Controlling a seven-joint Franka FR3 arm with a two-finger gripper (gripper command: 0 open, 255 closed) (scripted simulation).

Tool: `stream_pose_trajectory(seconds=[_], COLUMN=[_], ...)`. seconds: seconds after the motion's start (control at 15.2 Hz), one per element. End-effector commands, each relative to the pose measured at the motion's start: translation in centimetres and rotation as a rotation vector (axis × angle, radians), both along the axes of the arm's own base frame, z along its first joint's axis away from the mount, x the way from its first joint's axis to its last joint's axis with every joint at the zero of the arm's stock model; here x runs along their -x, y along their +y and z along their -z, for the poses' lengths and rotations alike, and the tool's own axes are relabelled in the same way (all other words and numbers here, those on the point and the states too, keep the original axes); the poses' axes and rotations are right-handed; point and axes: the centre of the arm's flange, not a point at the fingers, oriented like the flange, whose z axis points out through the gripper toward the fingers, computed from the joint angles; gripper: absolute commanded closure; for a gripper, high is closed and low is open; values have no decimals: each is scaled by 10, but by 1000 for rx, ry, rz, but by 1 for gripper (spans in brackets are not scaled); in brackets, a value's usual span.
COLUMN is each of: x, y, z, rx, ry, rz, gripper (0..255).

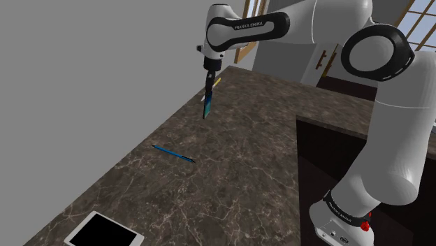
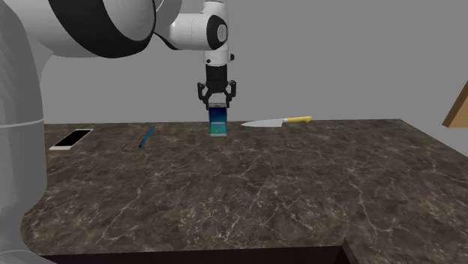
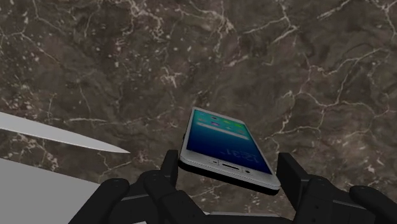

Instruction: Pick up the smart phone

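Observation:
The smart phone (image 2: 218, 120) has a silver frame and a lit blue-green screen. It hangs upright over the dark marble counter (image 2: 300, 180), and my gripper (image 2: 217, 100) is shut on its upper end. In the shoulder view the phone (image 1: 207, 105) hangs below the gripper (image 1: 209, 89), near the counter's far side. The wrist view shows the phone (image 3: 226, 146) clasped at its near end between the black fingers (image 3: 170, 168) of the gripper (image 3: 230, 175), with the marble well beneath it.
A knife (image 2: 274, 121) with a yellow handle lies just behind the phone; its blade (image 3: 57, 133) is beside the gripper. A blue pen (image 1: 173, 153) lies mid-counter. A white-framed, black-screened device (image 1: 105, 230) rests at the near corner. A dark recess (image 1: 335, 161) cuts into the counter by the stand.

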Motion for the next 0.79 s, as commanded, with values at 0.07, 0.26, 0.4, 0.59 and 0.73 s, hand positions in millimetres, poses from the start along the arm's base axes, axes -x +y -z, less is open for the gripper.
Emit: stream_pose_trajectory(seconds=[0.07, 0.26, 0.4, 0.59, 0.73], x=[0, 0, 0, 0, 0], y=[-1, -1, -1, -1, -1], z=[-10, -26, -36, -52, -63], rx=[1, 1, 1, 1, 1], ry=[1, 1, 1, 1, 1], rz=[1, 1, 1, 1, 1], gripper=[255, 255, 255, 255, 255])
